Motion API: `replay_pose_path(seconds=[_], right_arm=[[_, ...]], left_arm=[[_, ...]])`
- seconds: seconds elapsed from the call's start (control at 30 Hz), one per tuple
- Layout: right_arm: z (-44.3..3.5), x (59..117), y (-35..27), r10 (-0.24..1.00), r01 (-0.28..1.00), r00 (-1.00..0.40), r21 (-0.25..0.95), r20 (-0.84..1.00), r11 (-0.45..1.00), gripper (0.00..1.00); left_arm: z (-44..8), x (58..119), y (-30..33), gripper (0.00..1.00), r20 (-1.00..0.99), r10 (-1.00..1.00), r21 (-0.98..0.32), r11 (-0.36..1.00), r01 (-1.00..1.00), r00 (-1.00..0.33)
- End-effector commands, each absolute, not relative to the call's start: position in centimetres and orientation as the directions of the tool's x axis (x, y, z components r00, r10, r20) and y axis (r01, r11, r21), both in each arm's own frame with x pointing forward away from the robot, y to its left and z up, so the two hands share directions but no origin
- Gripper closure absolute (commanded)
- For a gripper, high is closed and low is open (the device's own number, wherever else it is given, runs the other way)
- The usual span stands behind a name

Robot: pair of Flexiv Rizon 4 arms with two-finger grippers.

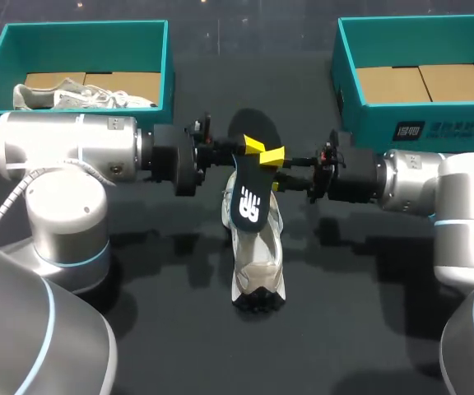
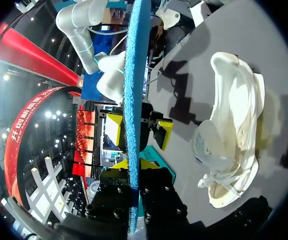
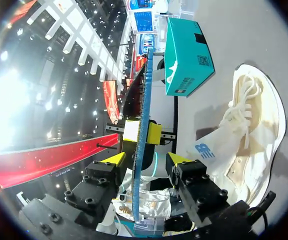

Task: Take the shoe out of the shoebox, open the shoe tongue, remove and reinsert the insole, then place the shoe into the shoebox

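**Left gripper (image 1: 252, 146) pinching insole over shoe**

Left gripper, entering from the left of the head view, is pressed onto the black insole (image 1: 249, 197) from both sides, near the insole's upper end at frame centre. Right gripper (image 1: 275, 158), entering from the right, stands spread, with one finger on each side of the same insole and neither touching it.

The insole is held with its broad, printed face toward the head camera. Its long axis runs from upper centre down to mid-frame, roughly in line with the white shoe (image 1: 257, 263), which lies on the table (image 1: 171, 329) directly beneath it at lower centre. Contact between the insole's lower end and the shoe cannot be determined.

Reinsertion likely requires feeding the insole down along this axis into the shoe opening. Both grippers are equally near, but only the left has a hold. An empty teal shoebox (image 1: 418, 123) sits at upper right.
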State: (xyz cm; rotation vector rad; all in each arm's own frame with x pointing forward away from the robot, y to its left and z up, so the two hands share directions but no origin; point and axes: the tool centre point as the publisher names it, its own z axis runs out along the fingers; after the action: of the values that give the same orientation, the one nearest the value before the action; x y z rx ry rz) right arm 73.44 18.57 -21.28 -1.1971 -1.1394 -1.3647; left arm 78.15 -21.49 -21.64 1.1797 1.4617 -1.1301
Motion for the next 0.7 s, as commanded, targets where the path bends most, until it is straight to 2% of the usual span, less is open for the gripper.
replay_pose_path(seconds=[0.03, 0.47, 0.53, 0.6, 0.67, 0.7], right_arm=[[-21.0, 71.7, 14.8, -0.013, 0.989, -0.143, 0.143, 0.990, -0.033, 0.00], [-21.3, 71.6, 14.1, -0.025, 0.990, -0.137, 0.136, 0.990, -0.029, 0.00], [-21.4, 71.1, 13.1, -0.060, 0.970, -0.241, 0.243, 0.969, 0.019, 0.00], [-21.2, 70.3, 12.6, 0.031, 0.916, -0.383, 0.376, 0.923, 0.138, 0.00], [-22.1, 69.5, 12.8, 0.184, 0.892, -0.406, 0.345, 0.895, 0.292, 0.00], [-22.1, 69.5, 12.8, 0.184, 0.892, -0.406, 0.345, 0.895, 0.292, 0.00]], left_arm=[[-21.1, 77.1, -20.6, 1.00, -0.981, 0.157, -0.093, 0.129, 0.987, -0.113], [-19.9, 73.5, -19.6, 1.00, -0.980, 0.181, -0.049, 0.161, 0.986, -0.078], [-19.7, 72.9, -19.6, 1.00, -0.978, 0.189, -0.060, 0.148, 0.987, -0.088], [-19.5, 72.0, -19.7, 1.00, -0.969, 0.226, -0.059, 0.164, 0.985, -0.096], [-19.1, 70.8, -19.5, 1.00, -0.956, 0.277, -0.048, 0.172, 0.984, -0.095], [-19.1, 70.8, -19.5, 1.00, -0.956, 0.277, -0.048, 0.172, 0.984, -0.095]])
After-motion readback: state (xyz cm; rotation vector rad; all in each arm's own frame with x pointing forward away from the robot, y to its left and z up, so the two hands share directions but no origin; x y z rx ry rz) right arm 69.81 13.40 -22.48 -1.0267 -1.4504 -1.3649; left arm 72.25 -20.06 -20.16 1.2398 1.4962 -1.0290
